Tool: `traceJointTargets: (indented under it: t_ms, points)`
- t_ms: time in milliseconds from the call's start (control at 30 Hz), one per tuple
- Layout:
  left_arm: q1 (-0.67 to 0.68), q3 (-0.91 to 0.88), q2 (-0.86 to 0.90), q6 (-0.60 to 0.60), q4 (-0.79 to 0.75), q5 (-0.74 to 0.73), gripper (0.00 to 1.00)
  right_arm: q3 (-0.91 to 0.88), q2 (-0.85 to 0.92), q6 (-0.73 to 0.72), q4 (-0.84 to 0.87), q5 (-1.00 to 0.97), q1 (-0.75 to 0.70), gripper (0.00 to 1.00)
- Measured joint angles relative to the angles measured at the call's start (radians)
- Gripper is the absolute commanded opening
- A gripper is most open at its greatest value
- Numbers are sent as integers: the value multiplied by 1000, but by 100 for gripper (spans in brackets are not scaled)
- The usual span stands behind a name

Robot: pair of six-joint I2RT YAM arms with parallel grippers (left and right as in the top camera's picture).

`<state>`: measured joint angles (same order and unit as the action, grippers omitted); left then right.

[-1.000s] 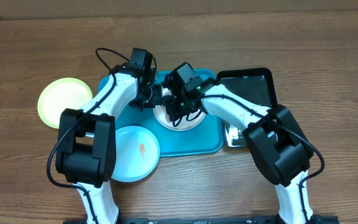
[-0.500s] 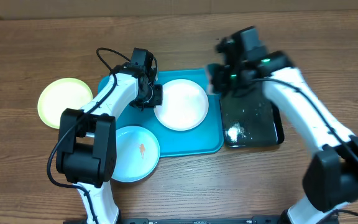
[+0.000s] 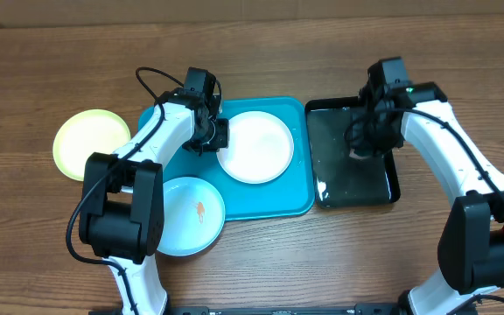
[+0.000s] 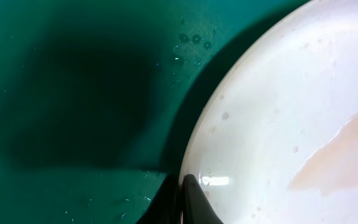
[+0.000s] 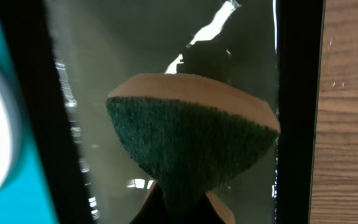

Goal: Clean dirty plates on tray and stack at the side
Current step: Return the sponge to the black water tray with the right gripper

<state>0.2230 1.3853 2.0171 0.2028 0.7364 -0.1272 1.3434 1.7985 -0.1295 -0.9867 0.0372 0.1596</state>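
White plate [image 3: 255,146] on tray [image 3: 269,203], wet. Left hand [image 3: 213,136] at its left rim; grip cannot tell. Right hand [image 3: 363,147] clamps sponge [image 5: 191,146] over black tray [image 3: 357,185]. Blue plate [image 3: 191,214] on tray's near-left corner, yellow plate [image 3: 90,143] on worktop [image 3: 462,52], left of tray.

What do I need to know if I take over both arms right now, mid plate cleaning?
Left gripper: shut on the left rim of the white plate, which sits on the turquoise tray.
Right gripper: shut on the sponge, over the black tray.
Light blue plate: at the tray's near-left corner, orange smear showing.
Pale yellow-green plate: on the table, left of the tray, no smear visible.
Done: white plate looks scrubbed, with a wet film on it.
Left: clean the smeared plate, then stack all three; nothing is stacked yet.
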Motion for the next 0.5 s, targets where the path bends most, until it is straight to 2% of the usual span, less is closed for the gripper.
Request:
traceJointTargets:
  t_ms: [500]
  points:
    - [0, 0, 0, 0, 0, 0, 4, -136, 0, 0, 115, -31, 0, 6]
